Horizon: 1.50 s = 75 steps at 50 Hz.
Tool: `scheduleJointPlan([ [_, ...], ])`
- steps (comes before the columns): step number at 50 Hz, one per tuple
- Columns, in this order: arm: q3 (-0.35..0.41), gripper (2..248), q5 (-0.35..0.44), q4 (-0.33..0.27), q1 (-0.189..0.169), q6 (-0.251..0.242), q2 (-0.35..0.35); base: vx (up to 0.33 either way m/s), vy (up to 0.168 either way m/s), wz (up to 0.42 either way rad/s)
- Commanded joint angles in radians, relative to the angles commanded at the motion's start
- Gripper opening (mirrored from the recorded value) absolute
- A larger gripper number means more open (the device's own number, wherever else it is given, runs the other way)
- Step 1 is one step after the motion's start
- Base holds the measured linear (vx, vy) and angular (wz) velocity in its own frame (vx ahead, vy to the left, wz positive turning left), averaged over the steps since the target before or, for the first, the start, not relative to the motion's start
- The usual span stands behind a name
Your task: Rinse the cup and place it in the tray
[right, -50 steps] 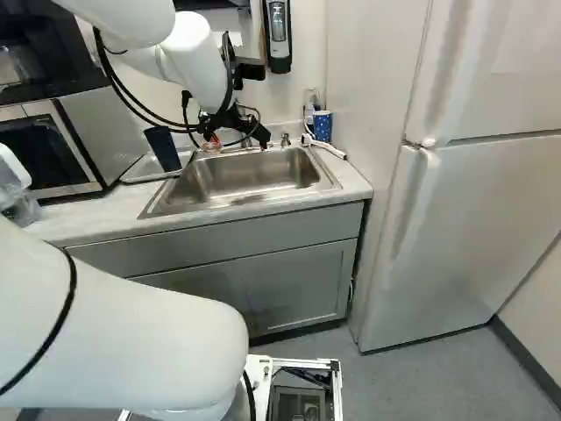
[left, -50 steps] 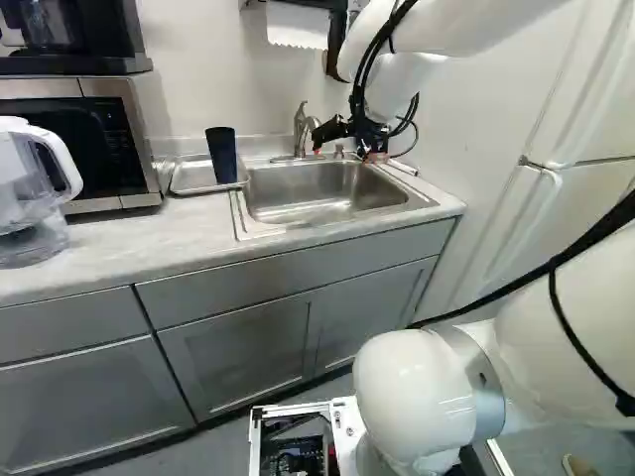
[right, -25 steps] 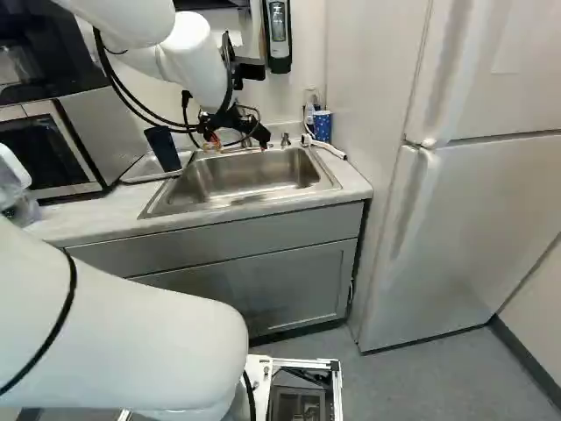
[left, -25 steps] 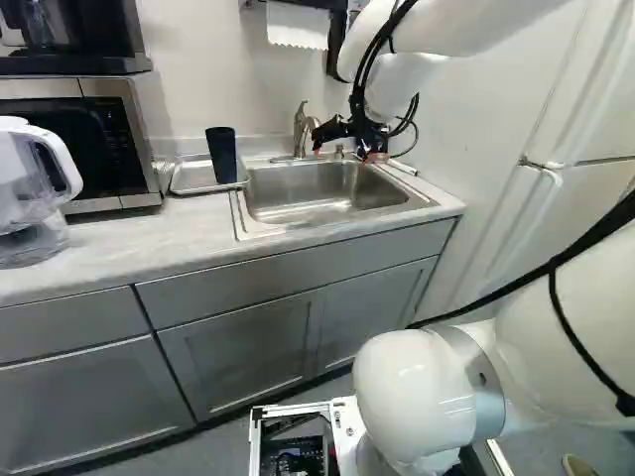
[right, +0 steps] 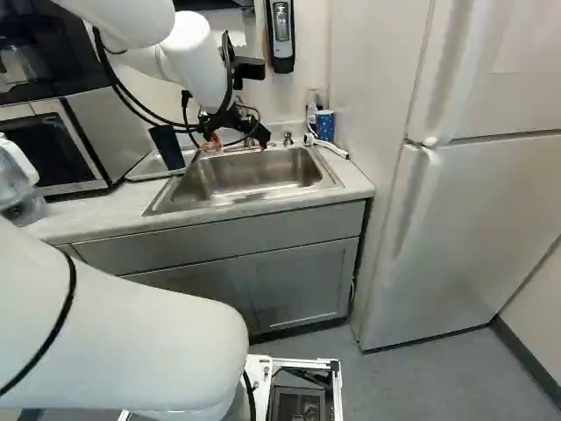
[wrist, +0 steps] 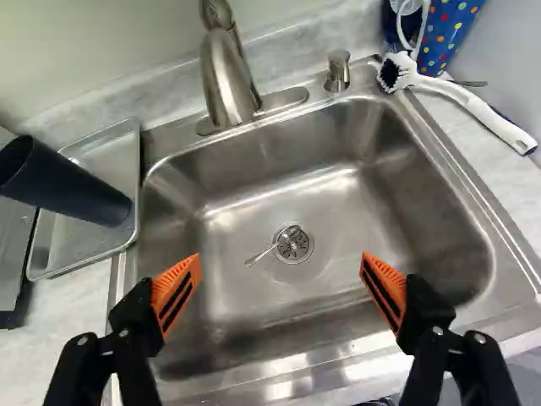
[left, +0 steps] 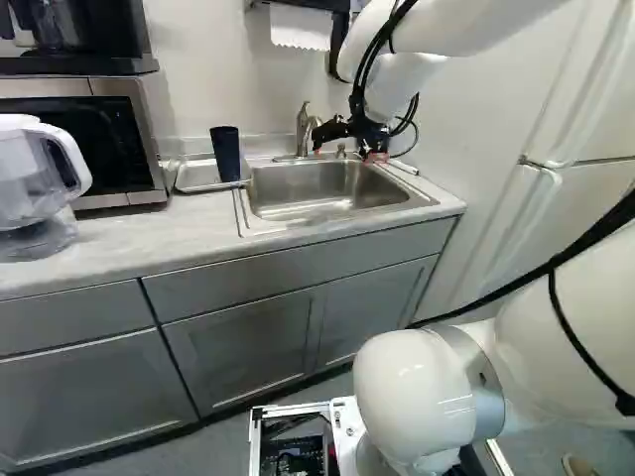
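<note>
my fingers (left: 346,154) are spread wide above the sink (wrist: 338,203), their orange pads (wrist: 177,289) well apart, and i pinch nothing between them. ahead of them in the wrist view a small spoon (wrist: 261,256) lies on the sink's floor, its bowl resting over the drain (wrist: 297,247). farther ahead, the faucet (wrist: 226,80) stands at the sink's back rim, with a short metal knob (wrist: 338,69) just beside it.

on the worktop (left: 109,238) next to the sink i see the tray (wrist: 84,241). the dark cup (wrist: 72,186) stands in it, mouth up, near the tray's sink side. at the opposite back corner of the sink, a white brush (wrist: 461,95) lies with its bristled head close to the rim and its handle out over the worktop. just behind the brush is a blue dotted cup (wrist: 448,34).

beyond the tray sits the microwave (left: 79,144), and a clear pitcher (left: 35,193) with a white handle stands in front of it. the fridge (right: 473,228) is at the right of the right base view.
</note>
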Motion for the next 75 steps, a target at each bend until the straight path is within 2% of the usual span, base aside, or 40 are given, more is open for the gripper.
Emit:
scheduleJointPlan([
  [75, 0.000, 247, 0.000, 0.000, 0.000, 0.000, 0.000, -0.073, -0.007, 0.098],
])
